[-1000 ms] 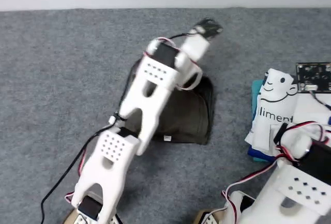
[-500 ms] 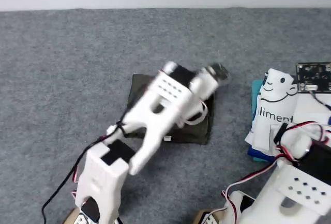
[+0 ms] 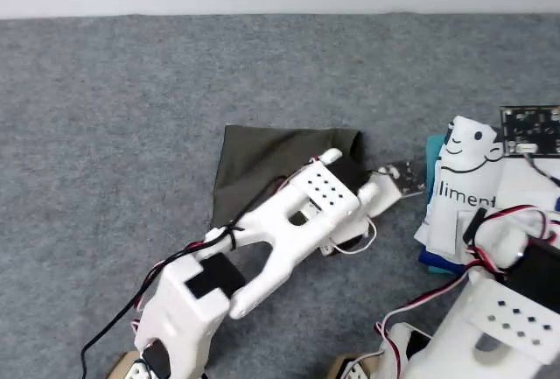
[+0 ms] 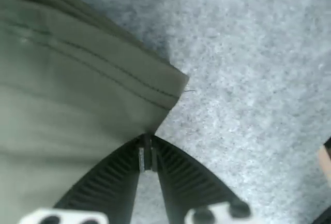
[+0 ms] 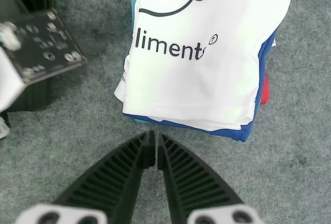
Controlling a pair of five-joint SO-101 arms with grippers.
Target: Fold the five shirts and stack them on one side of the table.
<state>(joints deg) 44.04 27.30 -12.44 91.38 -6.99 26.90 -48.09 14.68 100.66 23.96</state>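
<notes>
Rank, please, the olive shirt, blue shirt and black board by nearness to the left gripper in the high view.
1. Olive shirt, right beside the left gripper, under its arm.
2. Blue shirt, beneath the white shirt.
3. Black board, at the right edge.

Your left gripper (image 4: 147, 152) shows 2 black ribbed fingers (image 4: 111, 175), closed, with the tips touching each other. The tips sit right at the edge of the olive shirt (image 4: 67, 94); you cannot tell whether any cloth is pinched between them. The shirt lies folded on the grey table (image 4: 258, 69). A line of dark stitching runs along its hem to 1 corner (image 4: 178, 81). A loose thread (image 4: 189, 91) sticks out from that corner over the table.
</notes>
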